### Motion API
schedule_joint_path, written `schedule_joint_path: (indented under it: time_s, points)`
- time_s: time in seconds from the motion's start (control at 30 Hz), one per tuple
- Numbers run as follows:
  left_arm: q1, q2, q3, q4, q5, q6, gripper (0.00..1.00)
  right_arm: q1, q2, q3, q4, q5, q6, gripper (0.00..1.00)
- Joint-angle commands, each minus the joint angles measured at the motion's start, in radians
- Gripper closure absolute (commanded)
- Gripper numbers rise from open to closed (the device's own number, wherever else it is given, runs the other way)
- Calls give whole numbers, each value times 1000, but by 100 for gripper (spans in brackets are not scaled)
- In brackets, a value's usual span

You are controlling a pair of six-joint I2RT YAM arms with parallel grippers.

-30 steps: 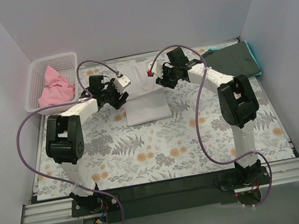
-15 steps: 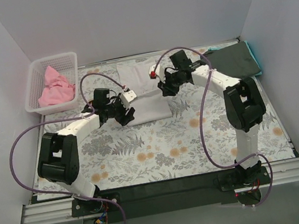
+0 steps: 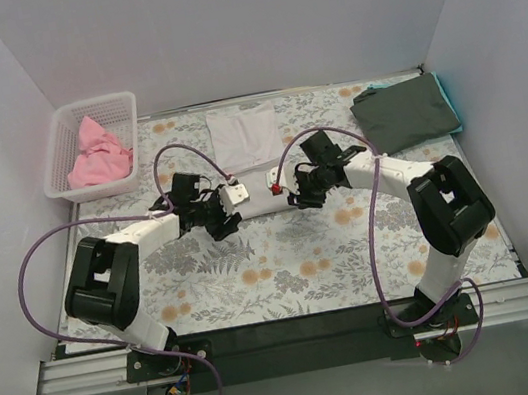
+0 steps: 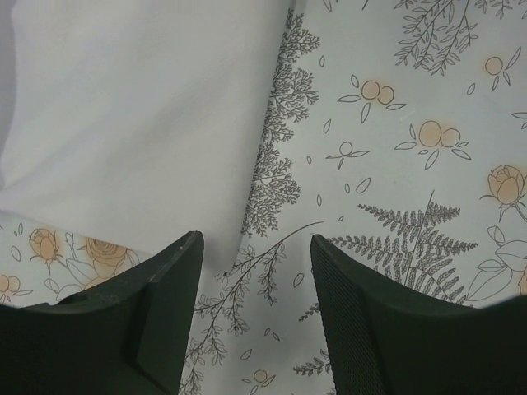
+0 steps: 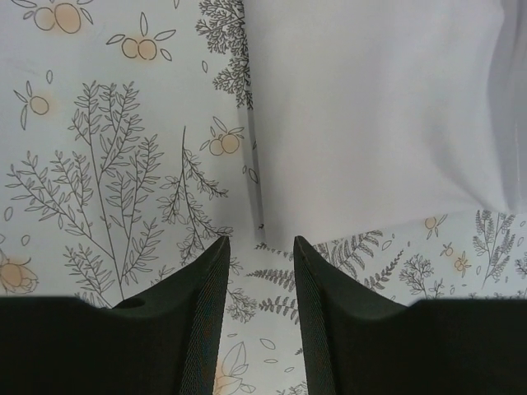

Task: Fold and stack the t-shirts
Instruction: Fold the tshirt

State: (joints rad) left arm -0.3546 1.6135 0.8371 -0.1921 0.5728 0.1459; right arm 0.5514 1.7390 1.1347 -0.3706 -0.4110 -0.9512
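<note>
Top external view: the white t-shirt (image 3: 247, 142) lies folded flat at the desk's (image 3: 284, 255) far middle. The left tool (image 4: 255, 247) gapes wide and the right tool (image 5: 260, 247) narrowly, each just beside a near corner of the shirt, both holding nothing.

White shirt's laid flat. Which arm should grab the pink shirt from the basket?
Left. The pink shirt lies in the basket at far left, on that arm's side; the left fingers are open and empty. The right arm would have to cross the white shirt.
</note>
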Motion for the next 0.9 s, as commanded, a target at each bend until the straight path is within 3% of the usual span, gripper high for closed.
schedule_joint_path:
  time_s: [0.0, 0.4, 0.5, 0.53, 0.6, 0.7, 0.77, 0.87]
  points:
    - [-24, -30, -20, 59, -10, 41, 49, 15, -18, -19, 94, 26, -49, 63]
    - [-34, 88, -27, 163, -77, 80, 52, 39, 65, -85, 194, 75, -104, 63]
    - [-41, 115, -24, 171, -100, 81, 60, 39, 83, -84, 196, 86, -90, 75]
    - [-43, 118, -23, 169, -102, 80, 63, 39, 86, -82, 196, 93, -87, 85]
    - [-44, 111, -26, 166, -102, 86, 76, 39, 82, -84, 194, 103, -78, 96]
    - [-44, 63, -36, 117, -70, 104, 95, 39, 45, -90, 165, 104, -60, 99]
    - [-44, 13, -43, 51, -41, 113, 100, 39, 15, -92, 113, 71, -43, 99]
    - [-47, -46, -49, -44, 19, 115, 100, 41, -58, -92, 26, 18, -8, 99]
